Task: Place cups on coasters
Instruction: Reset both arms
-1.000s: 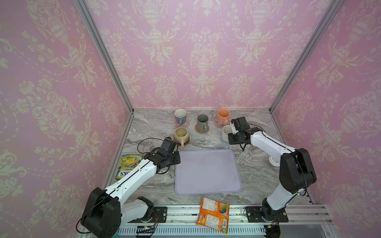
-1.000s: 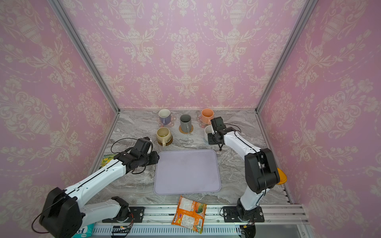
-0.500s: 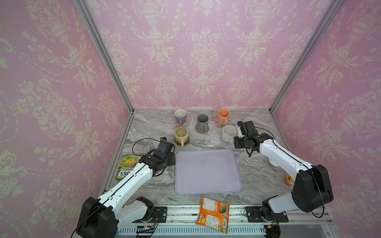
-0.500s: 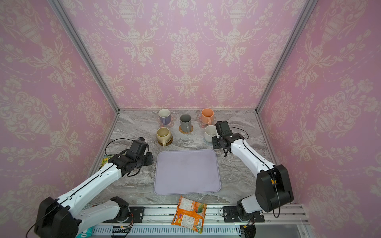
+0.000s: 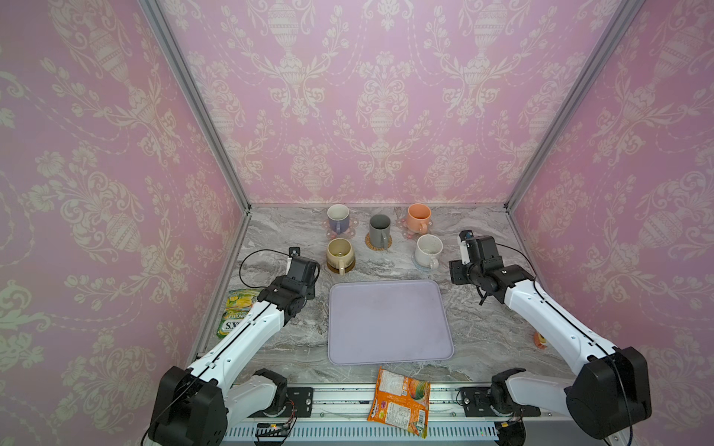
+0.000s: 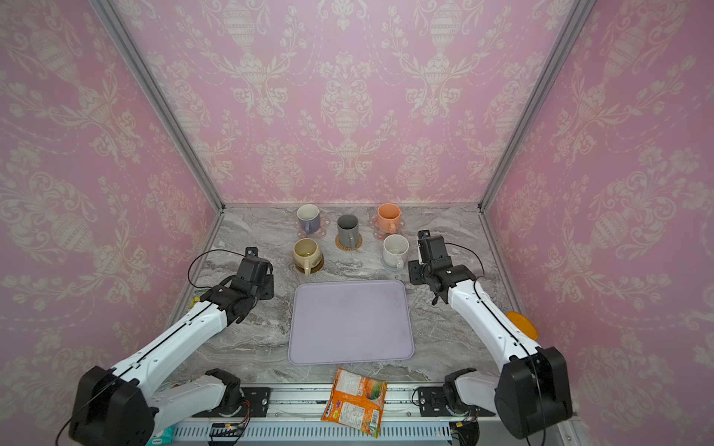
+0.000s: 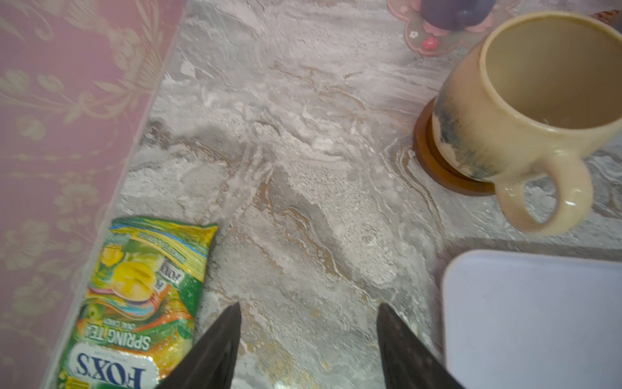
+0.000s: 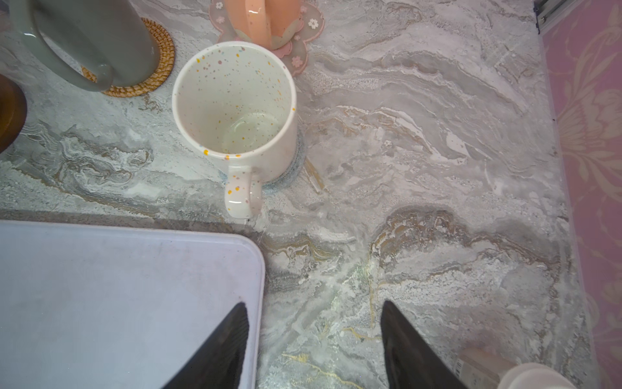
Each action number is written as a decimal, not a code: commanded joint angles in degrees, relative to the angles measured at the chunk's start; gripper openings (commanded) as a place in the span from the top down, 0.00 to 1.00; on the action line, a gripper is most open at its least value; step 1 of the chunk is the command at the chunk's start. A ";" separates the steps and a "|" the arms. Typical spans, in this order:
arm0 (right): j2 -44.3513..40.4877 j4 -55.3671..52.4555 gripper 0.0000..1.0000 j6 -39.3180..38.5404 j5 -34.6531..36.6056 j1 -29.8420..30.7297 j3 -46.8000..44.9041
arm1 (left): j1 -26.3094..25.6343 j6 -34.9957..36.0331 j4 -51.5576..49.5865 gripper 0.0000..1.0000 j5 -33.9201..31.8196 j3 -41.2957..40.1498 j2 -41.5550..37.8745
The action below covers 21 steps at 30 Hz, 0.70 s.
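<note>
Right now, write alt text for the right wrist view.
A speckled white mug stands upright on a grey-blue coaster, handle toward the camera. The right gripper is open and empty near a corner of the lavender tray.

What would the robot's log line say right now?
lavender cup, grey cup, peach cup, beige cup, speckled cup: each on a coaster | left gripper: open, empty | right gripper: open, empty

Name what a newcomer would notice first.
At the back of the marble table, on coasters, stand a lavender mug, dark grey mug, peach mug, beige mug and speckled white mug. A lavender tray lies before them, with the left gripper and right gripper, open and empty, at its far corners.
</note>
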 commanded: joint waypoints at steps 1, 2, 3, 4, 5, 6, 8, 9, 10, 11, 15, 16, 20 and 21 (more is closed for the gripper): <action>-1.80 4.48 0.33 -2.74 -1.43 -0.96 -3.86 | 2.03 2.87 6.05 0.28 -6.88 -2.50 1.20; -1.98 5.60 0.32 -2.69 -1.48 -1.32 -4.79 | 2.71 3.13 7.42 0.26 -6.94 -2.94 1.43; -1.96 6.57 0.31 -2.63 -1.49 -1.71 -5.62 | 3.42 3.34 9.01 0.25 -6.94 -3.57 1.65; -1.81 7.41 0.30 -2.52 -1.84 -2.04 -6.04 | 4.09 3.55 10.30 0.23 -6.69 -4.03 1.85; -1.62 8.60 0.30 -2.25 -2.17 -2.30 -6.67 | 4.88 4.14 12.09 0.22 -5.94 -4.84 1.87; -1.43 9.84 0.29 -1.92 -2.30 -2.61 -7.30 | 5.53 4.75 14.07 0.20 -5.58 -5.63 1.87; -1.54 14.36 0.28 -1.06 -3.12 -3.45 -9.20 | 6.81 4.78 17.65 0.16 -5.35 -7.53 1.71; -1.92 17.61 0.28 -0.58 -4.00 -4.11 -10.96 | 7.82 4.47 19.06 0.15 -4.63 -8.42 1.61; -2.47 20.96 0.27 -0.20 -4.93 -4.71 -12.65 | 8.59 4.24 20.16 0.13 -4.11 -9.13 1.53; -3.09 24.72 0.27 0.18 -5.70 -5.41 -14.74 | 9.52 3.95 21.52 0.12 -3.59 -9.94 1.44; -4.17 41.82 0.21 0.59 -4.31 -8.09 -22.99 | 12.58 4.20 24.62 0.07 -3.07 -11.42 1.17; -3.63 45.48 0.19 0.98 -3.42 -8.99 -24.69 | 13.06 4.97 25.80 0.07 -3.53 -11.95 1.17; 0.39 53.17 0.15 1.54 -3.05 -12.66 -27.48 | 15.19 8.07 34.86 0.01 -5.16 -16.17 1.08; 1.37 54.55 0.14 1.53 -3.04 -13.25 -27.87 | 15.79 8.10 37.00 0.01 -5.50 -17.27 1.04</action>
